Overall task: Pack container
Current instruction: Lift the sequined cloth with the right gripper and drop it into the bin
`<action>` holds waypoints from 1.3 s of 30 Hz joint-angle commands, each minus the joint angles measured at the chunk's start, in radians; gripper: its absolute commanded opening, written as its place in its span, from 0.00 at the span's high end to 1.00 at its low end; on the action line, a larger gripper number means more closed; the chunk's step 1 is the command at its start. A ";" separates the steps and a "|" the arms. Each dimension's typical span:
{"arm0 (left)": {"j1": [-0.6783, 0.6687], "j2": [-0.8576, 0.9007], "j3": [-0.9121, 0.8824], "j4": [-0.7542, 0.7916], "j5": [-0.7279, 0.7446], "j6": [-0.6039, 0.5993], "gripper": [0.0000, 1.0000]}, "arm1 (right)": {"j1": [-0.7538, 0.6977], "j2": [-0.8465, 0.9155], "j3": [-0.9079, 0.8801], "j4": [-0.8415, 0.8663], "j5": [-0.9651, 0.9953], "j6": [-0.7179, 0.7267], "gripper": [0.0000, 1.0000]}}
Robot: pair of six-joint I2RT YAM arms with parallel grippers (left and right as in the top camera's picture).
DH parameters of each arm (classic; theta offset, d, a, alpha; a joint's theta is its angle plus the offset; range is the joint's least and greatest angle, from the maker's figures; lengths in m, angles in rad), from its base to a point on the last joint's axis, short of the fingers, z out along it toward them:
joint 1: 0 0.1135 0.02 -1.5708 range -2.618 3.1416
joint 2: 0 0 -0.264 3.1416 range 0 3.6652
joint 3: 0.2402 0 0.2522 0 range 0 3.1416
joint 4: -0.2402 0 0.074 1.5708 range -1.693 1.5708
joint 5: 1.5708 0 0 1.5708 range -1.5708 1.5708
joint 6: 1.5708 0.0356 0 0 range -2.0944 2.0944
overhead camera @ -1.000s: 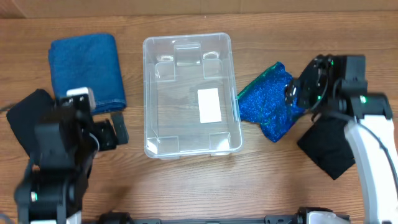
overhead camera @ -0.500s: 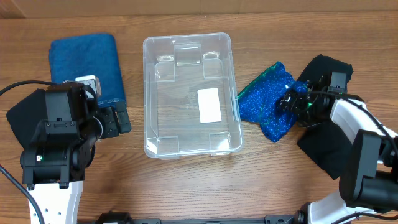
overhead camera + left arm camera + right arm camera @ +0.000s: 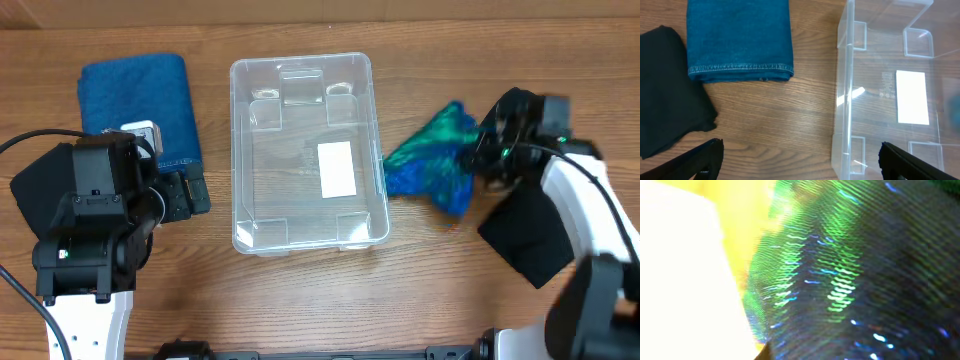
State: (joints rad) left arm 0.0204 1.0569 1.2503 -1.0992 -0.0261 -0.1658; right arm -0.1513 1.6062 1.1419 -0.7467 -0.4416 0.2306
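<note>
Container (image 3: pixel 290 170), centre frame, empty. Right gripper (image 3: pixel 478 157) seemingly clenched on sequinned blue-green fabric (image 3: pixel 430 165): raise fully before carrying frame-left. Left gripper (image 3: pixel 802 160) spread.

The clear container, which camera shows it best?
The overhead view: the whole container shows, rim, empty inside and white label. The left wrist view catches only part of it, cropped at the frame edges. The right wrist view shows shiny blue-green material and a white and yellow glare.

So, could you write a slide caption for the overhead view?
Empty container at centre, blue towel to its left, right gripper at the glittery cloth to its right.
</note>
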 commanded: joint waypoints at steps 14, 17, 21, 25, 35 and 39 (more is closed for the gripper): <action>0.003 0.003 0.024 0.000 -0.006 -0.015 0.00 | 0.702 0.146 0.414 0.055 0.205 -0.480 0.96; 0.003 0.003 0.024 -0.001 -0.007 -0.015 0.00 | 0.718 0.221 0.414 0.111 0.204 -0.502 0.96; 0.003 0.003 0.024 0.000 -0.007 -0.015 0.00 | 0.719 0.252 0.414 0.137 0.179 -0.524 0.96; 0.003 0.003 0.024 0.000 -0.006 -0.015 0.00 | 0.680 0.266 0.414 0.201 0.546 -0.281 0.00; 0.003 0.003 0.024 -0.005 -0.006 -0.015 0.00 | 0.502 -0.069 0.515 -0.014 0.828 -0.017 0.00; 0.003 0.003 0.024 -0.005 -0.006 -0.014 0.00 | 0.042 -0.009 0.497 -0.167 0.555 0.010 0.00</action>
State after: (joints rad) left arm 0.0204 1.0569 1.2503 -1.1038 -0.0269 -0.1658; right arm 0.1280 1.5101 1.6573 -0.8494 0.2939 0.1909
